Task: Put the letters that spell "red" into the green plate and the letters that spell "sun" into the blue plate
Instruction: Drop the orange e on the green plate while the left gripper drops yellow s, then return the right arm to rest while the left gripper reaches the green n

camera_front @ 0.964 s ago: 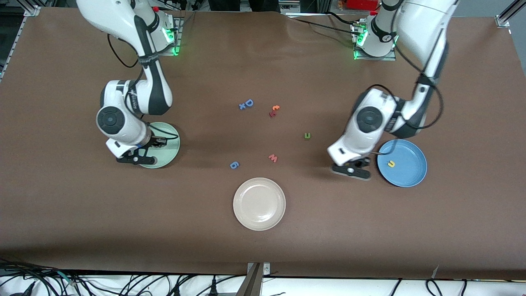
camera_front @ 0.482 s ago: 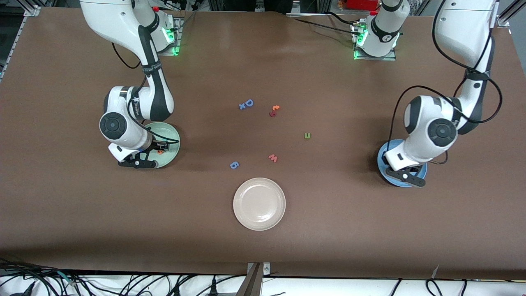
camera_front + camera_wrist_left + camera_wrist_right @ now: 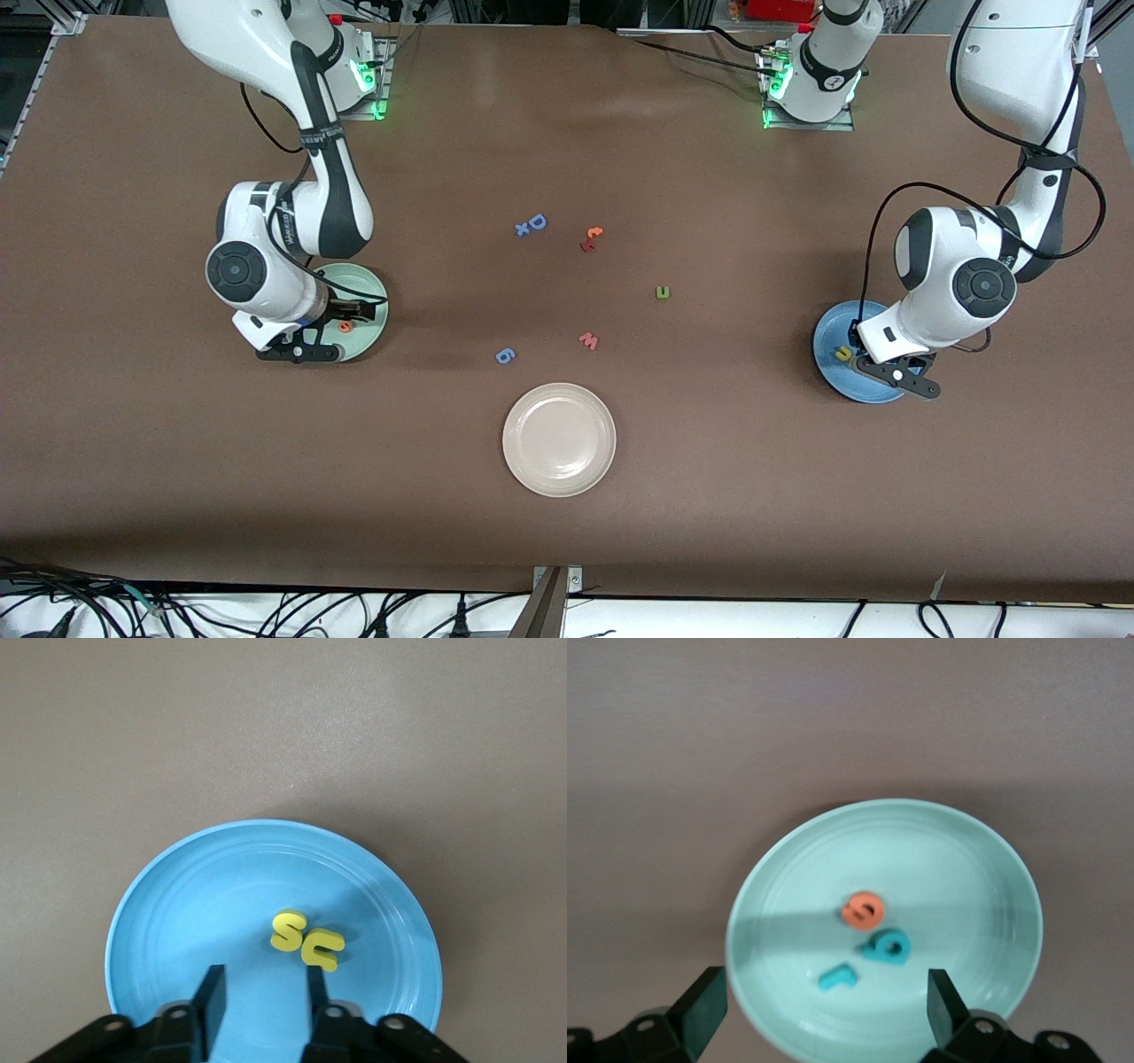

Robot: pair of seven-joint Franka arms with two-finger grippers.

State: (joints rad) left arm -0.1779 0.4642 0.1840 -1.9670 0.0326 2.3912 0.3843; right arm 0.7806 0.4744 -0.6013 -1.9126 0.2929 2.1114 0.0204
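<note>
The green plate [image 3: 368,297] lies toward the right arm's end of the table. In it lie an orange "e" [image 3: 863,911], a teal "d" [image 3: 886,947] and a teal "r" [image 3: 837,975]. My right gripper [image 3: 824,1001] hangs over that plate, open, with nothing between its fingers. The blue plate [image 3: 177,904] lies toward the left arm's end and holds a yellow "s" [image 3: 288,931] touching a yellow "u" [image 3: 322,948]. Over it is my left gripper [image 3: 264,997], open and empty, one finger close to the "u". A green "n" [image 3: 663,291] lies on the table between the plates.
A cream-white plate [image 3: 559,439] lies nearest the front camera, mid-table. Loose letters lie around the middle: a blue "D" [image 3: 536,221], a red and orange pair [image 3: 591,239], a pink "w" [image 3: 589,340] and a blue "g"-like letter [image 3: 505,355].
My left arm swung from beside the blue plate to over it and its gripper opened. My right gripper opened over the green plate, and the orange "e" now shows lying there.
</note>
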